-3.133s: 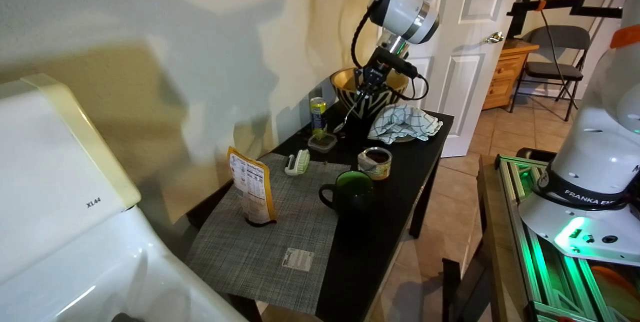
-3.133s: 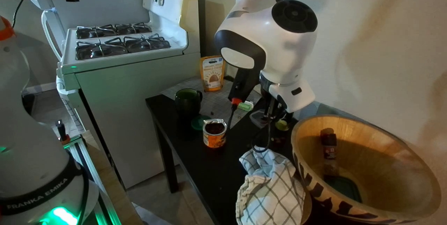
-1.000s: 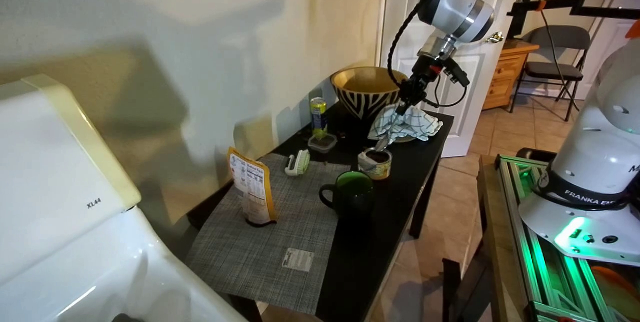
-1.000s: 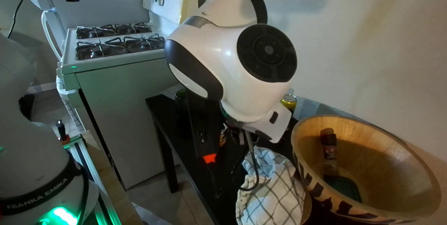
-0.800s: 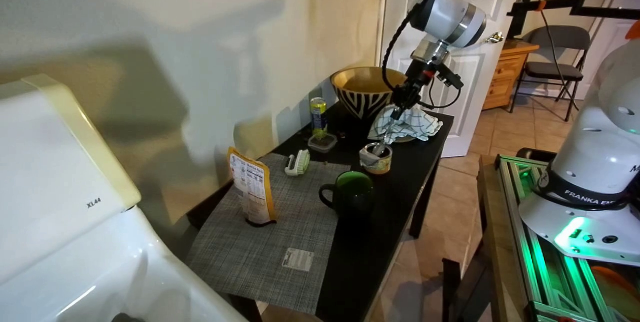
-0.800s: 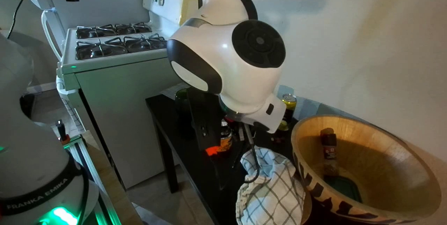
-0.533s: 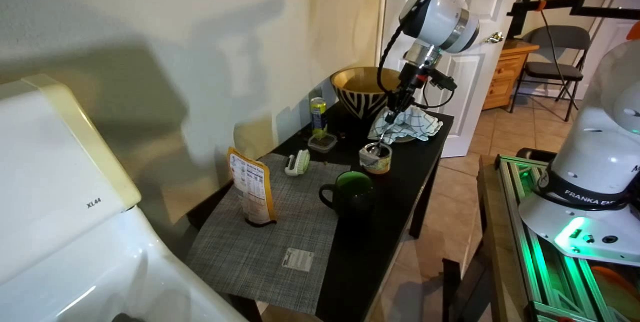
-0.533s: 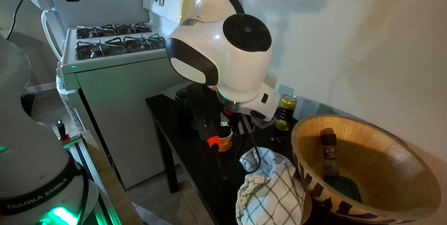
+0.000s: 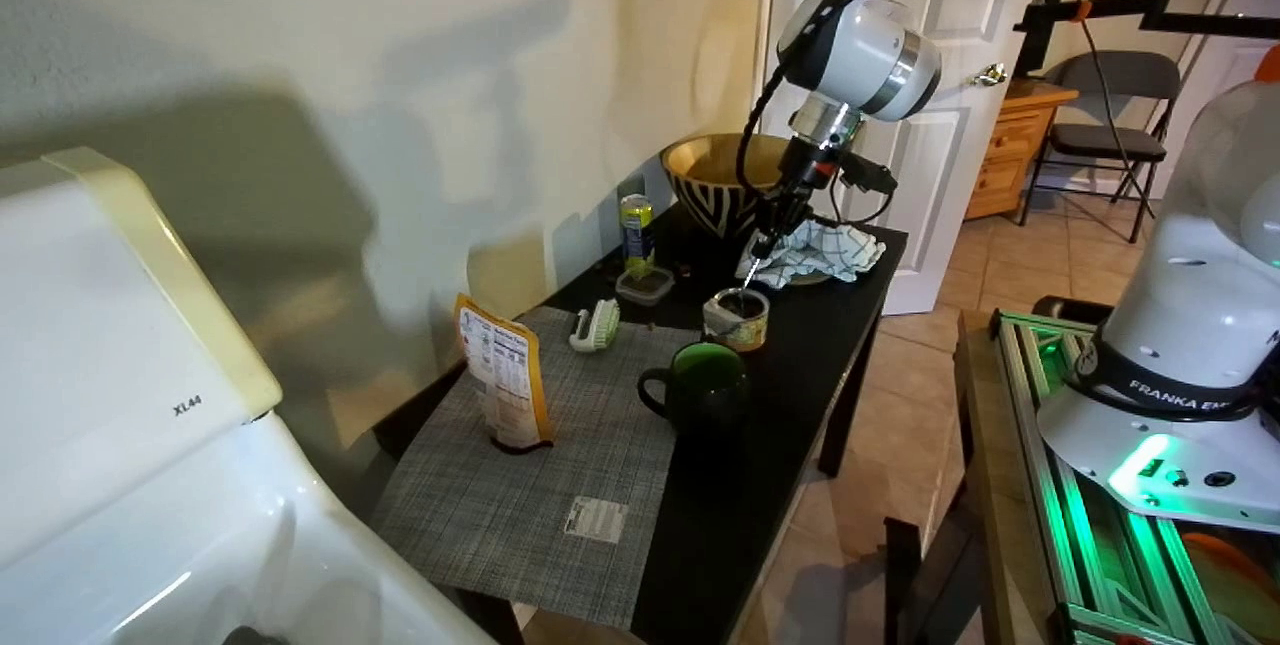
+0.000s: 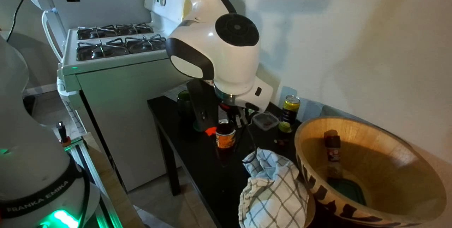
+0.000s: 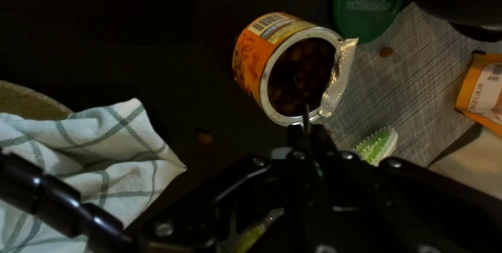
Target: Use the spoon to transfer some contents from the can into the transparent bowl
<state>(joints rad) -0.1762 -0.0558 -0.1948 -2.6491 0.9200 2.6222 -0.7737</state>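
The can [image 11: 251,64] is a short orange-labelled tin, its foil lid peeled to one side, with dark brown nuts inside. My gripper [image 9: 763,243] is just above it, shut on the handle of the metal spoon [image 9: 751,273]. The spoon slants down past the rim, and its lower end is hidden inside the can. In the wrist view only part of the handle [image 11: 306,119] shows between the fingertips. The transparent bowl [image 9: 645,299], small and shallow, stands on the black table away from the gripper, in both exterior views. Something dark seems to lie in it.
A dark green mug [image 9: 712,405] stands close beside the can. A yellow drink can [image 10: 290,109] is right by the transparent bowl. Around them are a brush [image 9: 596,327], a pouch [image 9: 510,380], a checked cloth [image 10: 273,192], a large wooden bowl [image 9: 715,207] and a green lid [image 11: 368,8].
My gripper has brought the spoon from near the transparent bowl over to the can and down into it. In the last half second the can has shifted slightly toward the mug.
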